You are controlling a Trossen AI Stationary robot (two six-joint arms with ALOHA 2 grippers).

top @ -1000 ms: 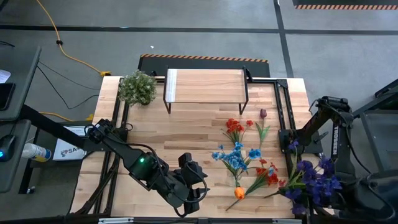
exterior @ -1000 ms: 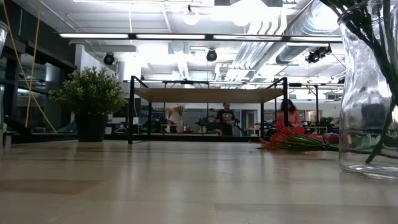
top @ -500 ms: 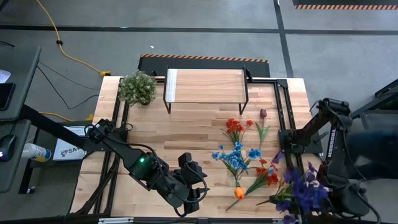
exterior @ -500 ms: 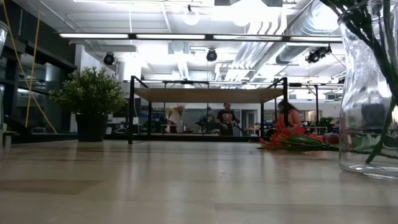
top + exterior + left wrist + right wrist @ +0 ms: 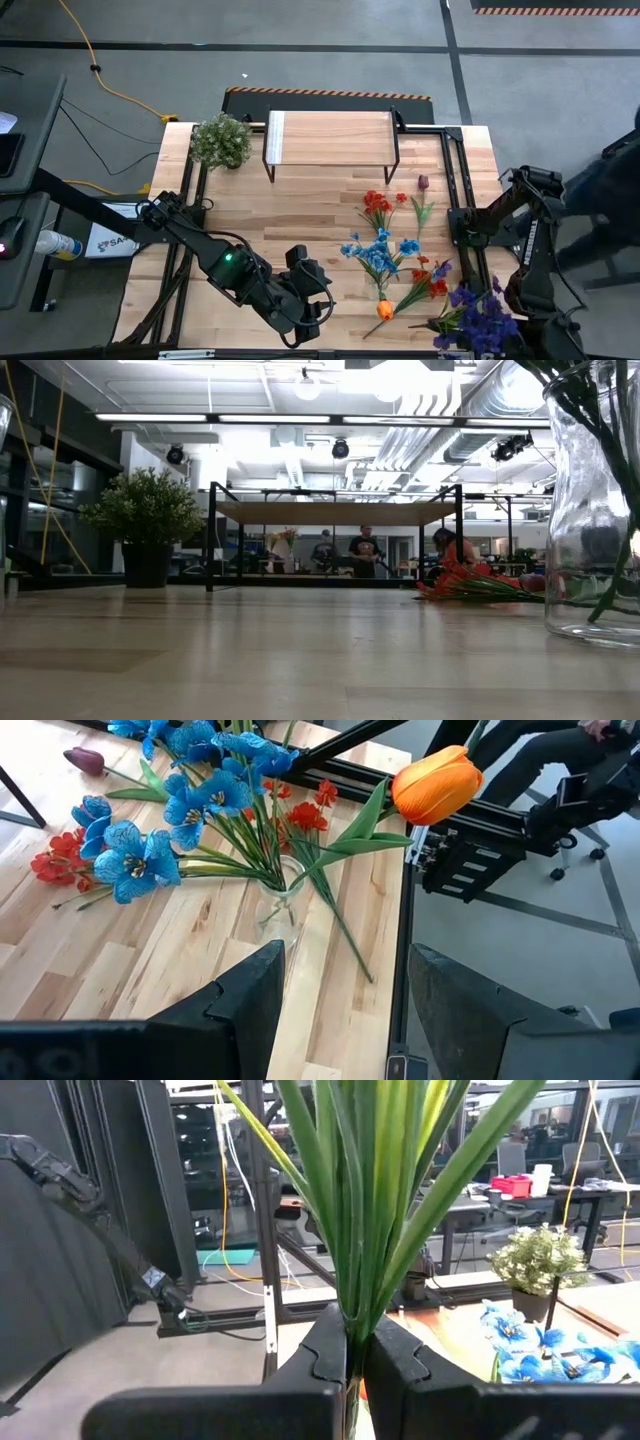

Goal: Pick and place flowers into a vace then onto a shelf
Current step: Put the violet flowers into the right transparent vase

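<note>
my right end effector [image 5: 355, 1350], clamped on the purple flowers [image 5: 480, 318], has carried them toward the table's near right corner; left end effector [image 5: 318, 300] half open at the near edge.

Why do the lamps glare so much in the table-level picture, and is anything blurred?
Low view: ceiling lights blow out white and the near glass vase looks soft. High view: the purple flowers are smeared. Left wrist view: the orange tulip is crisp.
</note>
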